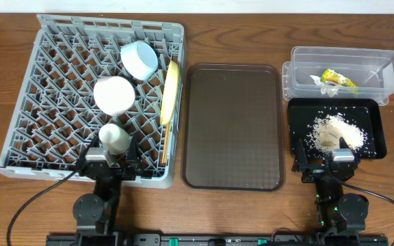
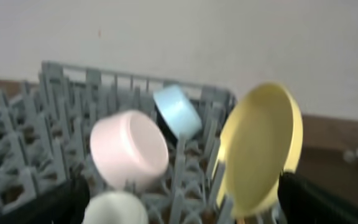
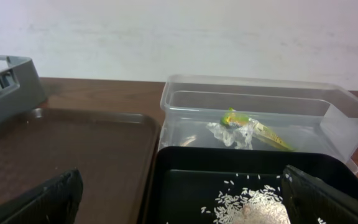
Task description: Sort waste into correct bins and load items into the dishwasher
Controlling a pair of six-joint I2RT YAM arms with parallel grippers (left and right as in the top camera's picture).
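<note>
My left pincer is spread wide and grips nothing. The small white cup stands below its fingers in the dish rack, which sits on the counter left of the brown tray. I judge the step in hand to be leaving the cup seated. To do that well I should lift clear straight up with fingers wide, so neither clips the cup or the pegs. The yellow plate stands on edge along the rack side nearest the brown tray, leaning slightly, its long axis running from near me to far. The pinkish-white bowl and light blue bowl are tipped on the pegs left of it. My right pincer is likewise open and empty, right of the brown tray, at the near rim of the black tray holding the rice. Beyond that tray, in the clear tub, the snack wrapper lies crosswise.
</note>
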